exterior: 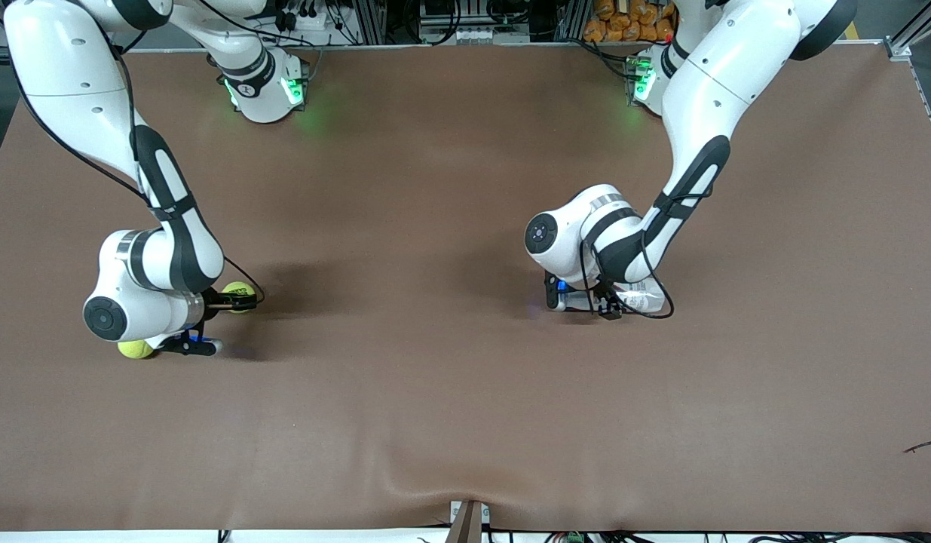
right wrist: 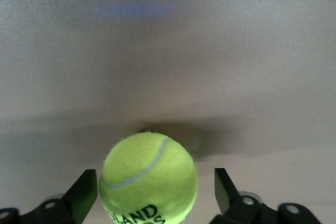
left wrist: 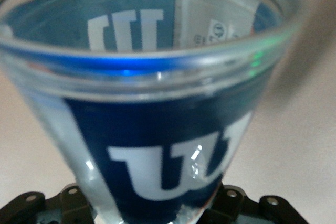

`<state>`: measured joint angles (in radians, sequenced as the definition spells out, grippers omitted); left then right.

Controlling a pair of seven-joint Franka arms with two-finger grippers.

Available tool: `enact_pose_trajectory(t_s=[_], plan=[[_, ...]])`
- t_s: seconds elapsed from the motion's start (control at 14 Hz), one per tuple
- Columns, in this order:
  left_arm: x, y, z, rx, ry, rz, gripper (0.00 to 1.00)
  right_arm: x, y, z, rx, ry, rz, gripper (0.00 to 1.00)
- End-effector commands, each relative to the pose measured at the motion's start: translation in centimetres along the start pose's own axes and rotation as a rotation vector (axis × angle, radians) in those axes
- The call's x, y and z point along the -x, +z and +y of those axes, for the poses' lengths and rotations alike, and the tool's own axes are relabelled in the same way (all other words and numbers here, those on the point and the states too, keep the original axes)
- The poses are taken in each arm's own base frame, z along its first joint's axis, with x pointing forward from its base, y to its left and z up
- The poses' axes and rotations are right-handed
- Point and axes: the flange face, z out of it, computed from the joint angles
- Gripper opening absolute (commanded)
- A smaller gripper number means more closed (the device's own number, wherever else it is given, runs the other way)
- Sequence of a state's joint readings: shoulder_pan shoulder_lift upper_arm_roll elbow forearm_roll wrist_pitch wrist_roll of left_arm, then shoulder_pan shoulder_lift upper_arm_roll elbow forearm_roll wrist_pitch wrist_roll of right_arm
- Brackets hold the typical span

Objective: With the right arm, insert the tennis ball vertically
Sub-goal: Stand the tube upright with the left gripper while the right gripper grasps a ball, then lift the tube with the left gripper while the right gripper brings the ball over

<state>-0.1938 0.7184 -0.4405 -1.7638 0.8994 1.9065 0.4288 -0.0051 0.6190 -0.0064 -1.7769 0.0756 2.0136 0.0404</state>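
On the brown tabletop [exterior: 465,422] the task appears to be at its first step, the pickup, with both arms bent low in the middle band of the front view. The left arm [exterior: 691,173] comes down from the upper edge of the frame, and the left claw [exterior: 608,308] is pressed together on a clear ball can [exterior: 640,296] that seems to lie low on the tabletop. The left wrist view is filled by the can's open mouth and blue printed label [left wrist: 157,145]. The right arm [exterior: 163,204] drops to the right arm's end of the tabletop, where the tennis ball [exterior: 239,289] rests on the surface. A second ball [exterior: 136,349] lies lower in the frame, half hidden under the wrist. The right claw [exterior: 235,298] is spread around the first ball. In the bottom middle of the right wrist view, the ball [right wrist: 148,179] sits between the two dark fingers [right wrist: 84,195], with a narrow gap on one side and a wider one on the other, so nothing is pinched yet. The next move likely calls for closing squarely on the ball. The can would probably also need to stand mouth-up before the ball can be carried over and lowered in.
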Motion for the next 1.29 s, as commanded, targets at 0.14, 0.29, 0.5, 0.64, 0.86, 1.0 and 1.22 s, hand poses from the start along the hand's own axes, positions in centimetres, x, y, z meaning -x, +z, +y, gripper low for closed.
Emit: enact_pose_trajectory(t_s=[0.14, 0.29, 0.5, 0.64, 0.86, 1.0, 1.22], plan=[[-0.8, -4.5, -1.7, -0.051, -0.037, 0.083, 0.77, 0.1, 0.1, -0.1, 0.008, -0.014, 0.008, 0.54], [-1.6, -8.7, -2.6, -0.03, -0.088, 0.18, 0.77, 0.0, 0.0, -0.1, 0.008, -0.014, 0.01, 0.43], [-2.7, -16.5, -3.2, -0.003, -0.16, 0.378, 0.77, 0.0, -0.8, 0.1, 0.004, -0.01, 0.022, 0.42], [-3.2, -19.2, -3.5, -0.008, -0.234, 0.52, 0.77, -0.1, -2.5, 0.1, 0.003, -0.012, 0.042, 0.42], [-3.9, -21.2, -4.8, -0.03, -0.343, 0.746, 0.76, 0.1, -5.0, 0.4, -0.002, -0.008, 0.074, 0.42], [-4.3, -22.4, -5.2, -0.03, -0.432, 0.892, 0.76, 0.4, -6.5, 0.4, -0.003, -0.01, 0.097, 0.42], [-4.8, -23.9, -5.3, 0.028, -0.57, 1.059, 0.76, 1.1, -8.4, 0.2, -0.004, -0.01, 0.109, 0.42]])
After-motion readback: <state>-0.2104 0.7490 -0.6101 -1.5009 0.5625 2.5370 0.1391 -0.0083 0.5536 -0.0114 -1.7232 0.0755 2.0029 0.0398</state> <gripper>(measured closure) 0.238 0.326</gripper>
